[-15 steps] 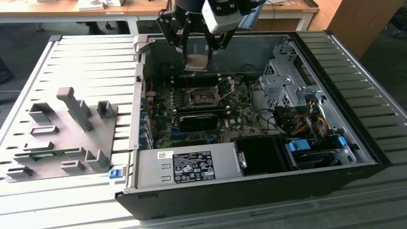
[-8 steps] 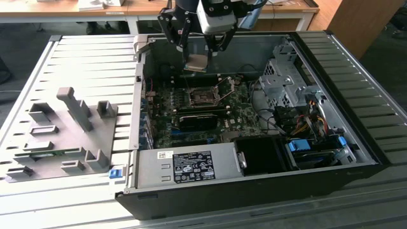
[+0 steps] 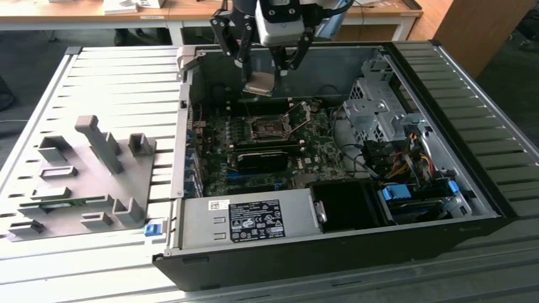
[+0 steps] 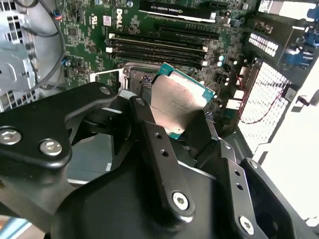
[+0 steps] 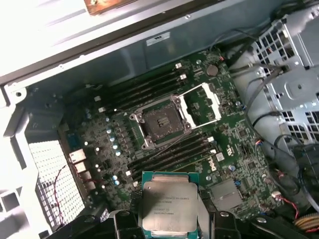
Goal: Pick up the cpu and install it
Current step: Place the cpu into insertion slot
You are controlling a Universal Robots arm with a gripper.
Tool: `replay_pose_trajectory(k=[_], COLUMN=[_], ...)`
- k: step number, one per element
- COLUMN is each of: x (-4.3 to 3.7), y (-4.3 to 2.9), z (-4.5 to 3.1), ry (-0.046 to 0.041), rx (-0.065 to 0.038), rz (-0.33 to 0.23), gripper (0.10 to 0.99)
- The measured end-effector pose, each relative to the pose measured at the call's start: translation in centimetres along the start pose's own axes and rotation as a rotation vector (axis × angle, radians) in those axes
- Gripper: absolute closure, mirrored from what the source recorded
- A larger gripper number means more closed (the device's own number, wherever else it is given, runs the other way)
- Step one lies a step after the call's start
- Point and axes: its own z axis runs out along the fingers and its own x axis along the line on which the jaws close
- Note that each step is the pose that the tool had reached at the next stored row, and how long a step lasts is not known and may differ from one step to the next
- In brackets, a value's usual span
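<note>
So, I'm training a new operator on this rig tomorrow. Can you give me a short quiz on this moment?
1. True or false: the cpu already sits in the socket.
2. What does the end effector hold? A) a screwdriver B) the cpu C) nothing
3. Fill in: the socket's metal frame is swung ____.
Key: 1 false, it hangs above the board; 2 B; 3 open.

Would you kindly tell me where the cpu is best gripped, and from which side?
By two opposite thin edges, coming from above its silver top, as the gripper seems to hold the cpu now: it is a flat square, so edges offer the only pinchable faces.
</note>
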Motion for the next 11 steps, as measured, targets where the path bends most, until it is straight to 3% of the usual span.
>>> replay_pose_trajectory(k=[11], x=[0.0], y=[0.0], z=[0.09], ry=[-0.0073], rx=[0.003], rz=[0.131], gripper=[0.561])
